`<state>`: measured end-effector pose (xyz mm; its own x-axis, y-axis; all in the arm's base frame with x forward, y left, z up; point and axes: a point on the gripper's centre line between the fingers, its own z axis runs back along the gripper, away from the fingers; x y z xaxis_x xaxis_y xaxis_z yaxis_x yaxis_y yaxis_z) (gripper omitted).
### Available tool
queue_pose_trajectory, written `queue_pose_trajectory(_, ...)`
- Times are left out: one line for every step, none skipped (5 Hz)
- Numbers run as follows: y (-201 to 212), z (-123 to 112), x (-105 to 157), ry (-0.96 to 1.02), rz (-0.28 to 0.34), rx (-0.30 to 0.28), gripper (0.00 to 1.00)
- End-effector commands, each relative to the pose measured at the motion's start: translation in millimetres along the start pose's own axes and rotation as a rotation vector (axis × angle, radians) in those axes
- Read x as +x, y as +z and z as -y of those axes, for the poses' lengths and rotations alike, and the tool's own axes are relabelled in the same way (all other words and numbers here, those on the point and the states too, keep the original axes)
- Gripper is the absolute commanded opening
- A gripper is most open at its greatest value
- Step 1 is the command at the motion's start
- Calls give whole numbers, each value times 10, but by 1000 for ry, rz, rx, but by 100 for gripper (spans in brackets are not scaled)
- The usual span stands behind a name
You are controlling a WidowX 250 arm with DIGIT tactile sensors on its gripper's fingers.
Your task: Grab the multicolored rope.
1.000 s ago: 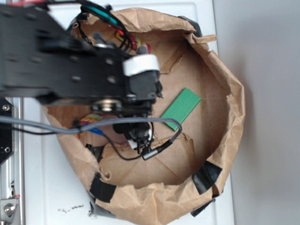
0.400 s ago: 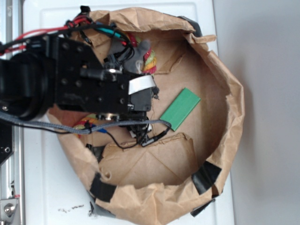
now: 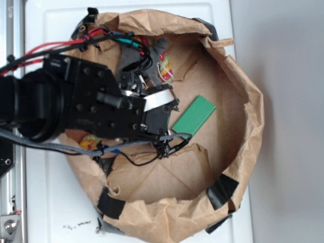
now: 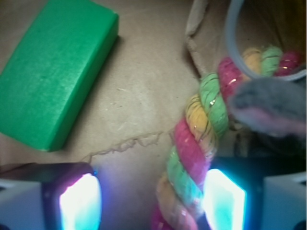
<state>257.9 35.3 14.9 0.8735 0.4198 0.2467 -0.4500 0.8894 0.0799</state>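
Observation:
The multicolored rope (image 4: 196,139), twisted red, yellow and light green, runs up between my open gripper's (image 4: 152,201) fingers. It lies against the right fingertip (image 4: 224,199), and a wide gap separates it from the left fingertip (image 4: 79,203). In the exterior view the arm (image 3: 101,109) covers most of the rope. Only one end (image 3: 165,68) at the bag's far side and a bit (image 3: 91,142) at the left show.
A flat green block (image 4: 53,72) (image 3: 195,117) lies on the paper floor beyond the left finger. A grey cloth piece (image 4: 268,108) overlaps the rope's far part. Crumpled brown paper bag walls (image 3: 248,116) ring the whole area. A cable (image 3: 136,161) hangs under the wrist.
The arm's bulk has swung left and lower in the exterior view, uncovering the rope's end and the grey cloth at the back. The wrist end has edged toward the green block.

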Motion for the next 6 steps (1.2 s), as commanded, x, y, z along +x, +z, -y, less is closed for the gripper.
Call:
queue_pose_trajectory(463,-118,-95,-62,-96,-74,0)
queue_pose_trajectory(937,-121,-75,-91,-134,-127,0)
queue_pose_trajectory(1298,-86,-30,-112,-181,-143,0)
queue_pose_trajectory(1529,-94,-60,-121,-176,-177,0)
queue_pose_trajectory(1478,-87,-83,-123,-155,-151,77)
queue_pose_trajectory(1231,-142,-46,-109,-140,-147,100)
